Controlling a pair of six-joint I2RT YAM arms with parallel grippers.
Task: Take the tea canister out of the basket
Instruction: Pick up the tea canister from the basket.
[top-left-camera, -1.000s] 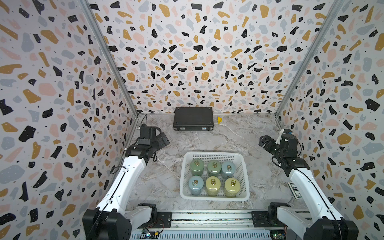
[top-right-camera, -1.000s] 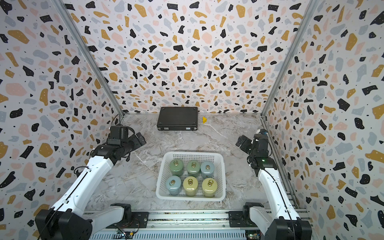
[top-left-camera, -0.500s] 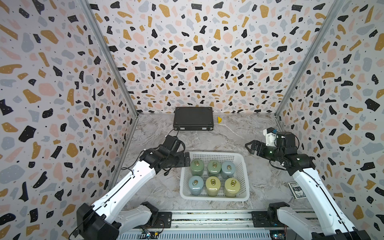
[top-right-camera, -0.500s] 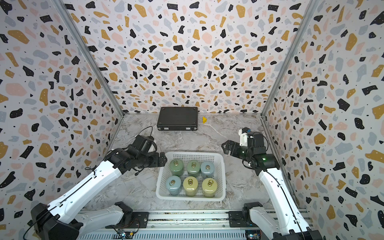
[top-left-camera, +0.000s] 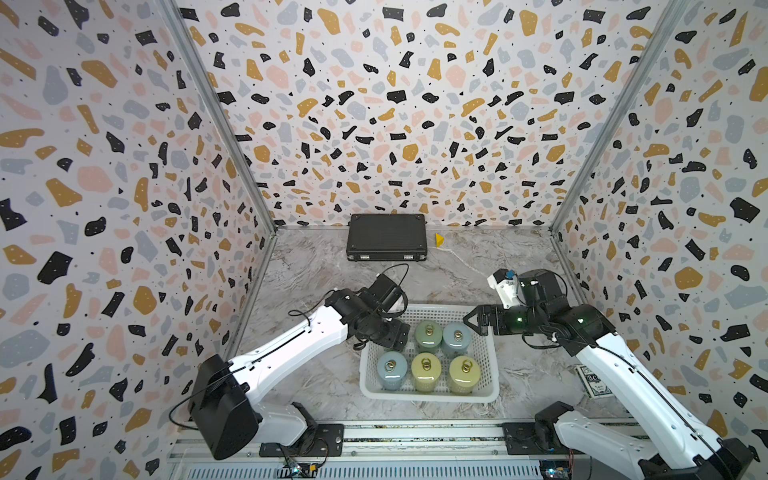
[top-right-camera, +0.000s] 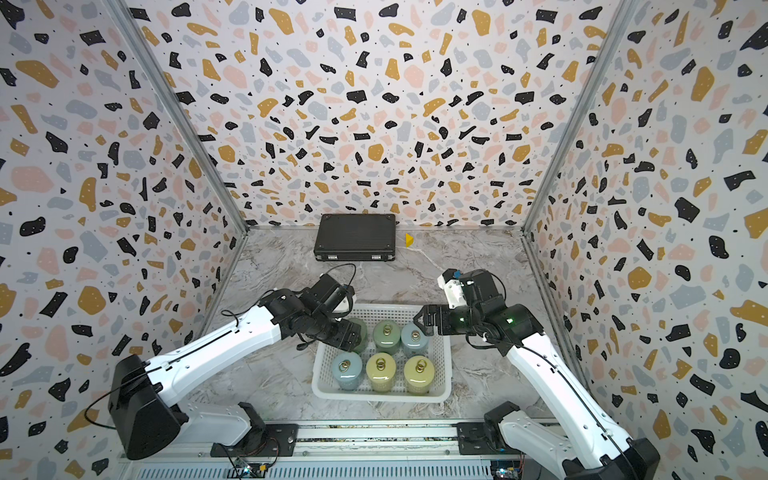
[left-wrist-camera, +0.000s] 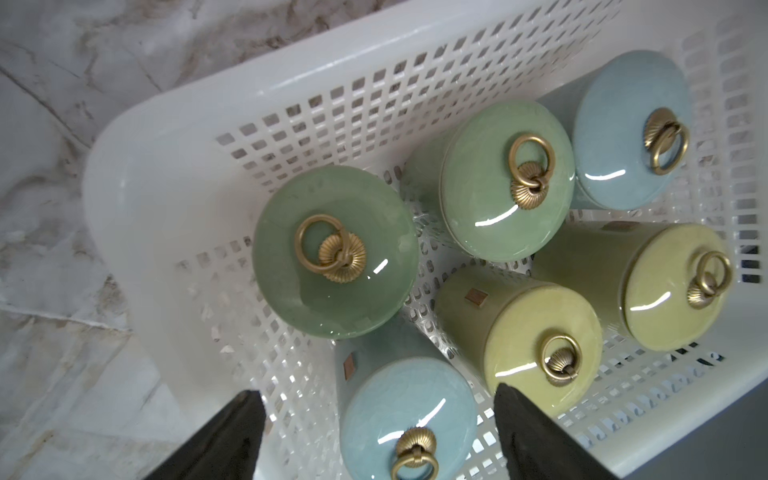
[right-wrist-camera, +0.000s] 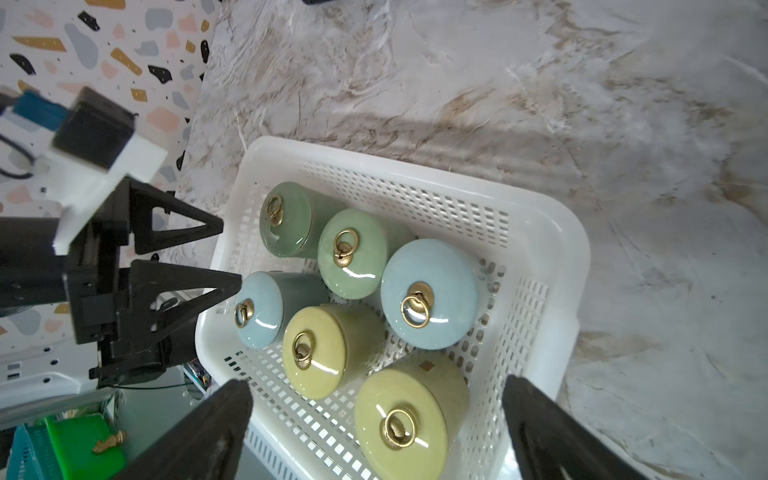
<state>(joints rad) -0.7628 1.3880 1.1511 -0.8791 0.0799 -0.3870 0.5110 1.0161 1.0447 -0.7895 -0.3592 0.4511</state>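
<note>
Both top views look down from high in front onto the whole table (top-left-camera: 316, 266) and basket (top-left-camera: 432, 395), while each wrist view peers closely into that basket from either side.

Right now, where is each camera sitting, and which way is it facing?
Top views: high at the front, looking down toward the back wall; left arm, right arm, basket and black case show.
Left wrist: over a basket corner, looking down on six canisters; only the left gripper fingertips show.
Right wrist: over the basket's other end, looking across it; right gripper fingertips show, plus the left gripper.
Shared: both wrist views show all six canisters.
</note>
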